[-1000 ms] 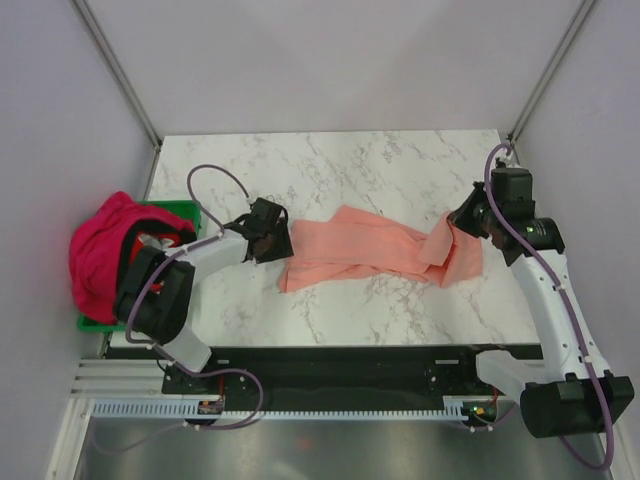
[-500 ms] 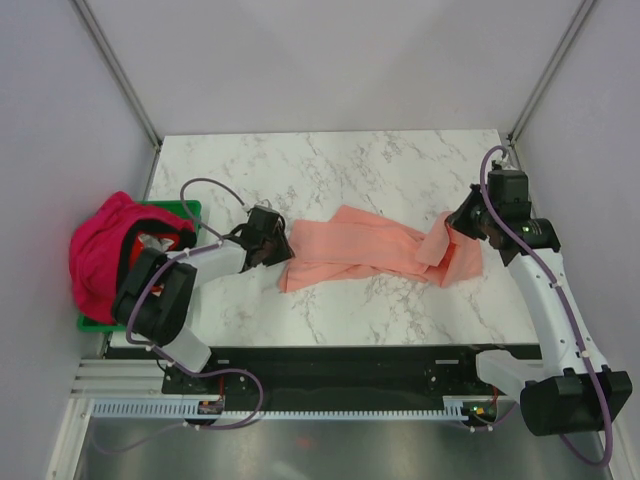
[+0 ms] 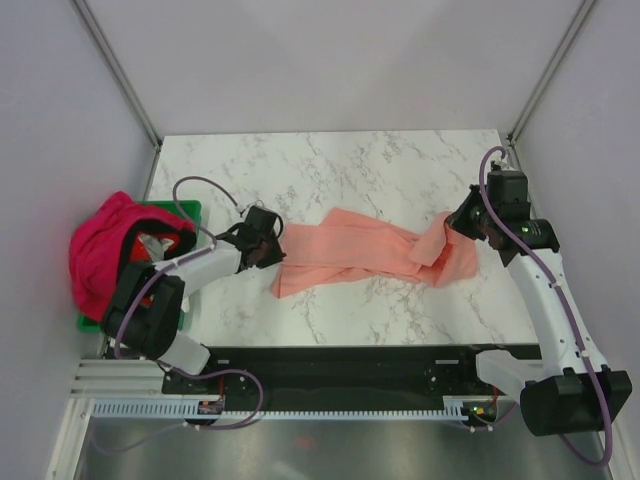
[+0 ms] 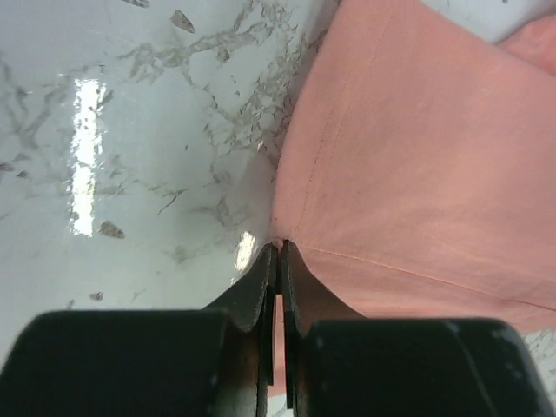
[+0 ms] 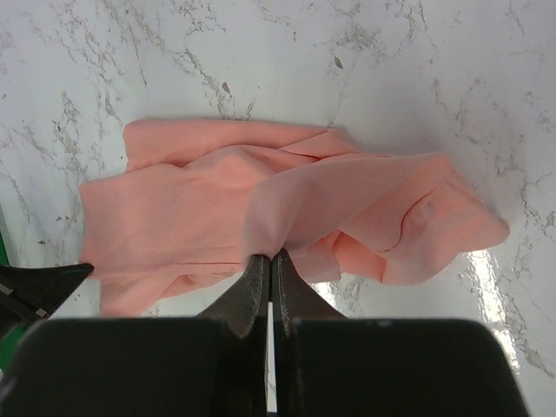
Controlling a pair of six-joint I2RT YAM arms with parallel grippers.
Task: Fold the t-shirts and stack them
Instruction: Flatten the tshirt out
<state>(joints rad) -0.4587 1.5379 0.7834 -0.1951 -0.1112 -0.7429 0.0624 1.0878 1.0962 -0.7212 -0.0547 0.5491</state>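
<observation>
Left fingers (image 4: 256, 291) have now pinched shut on the salmon-pink t-shirt (image 4: 417, 156).

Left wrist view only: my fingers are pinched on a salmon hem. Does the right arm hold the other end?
Observer: Yes. The right gripper is shut on a raised fold at the far end of the salmon-pink t-shirt.
Operator: Is the cloth flat between us?
Observer: No, it lies bunched in a narrow, wrinkled band across the table.
Operator: And the second shirt?
Observer: The magenta-pink t-shirt is draped over the green crate at the table's left edge.
</observation>
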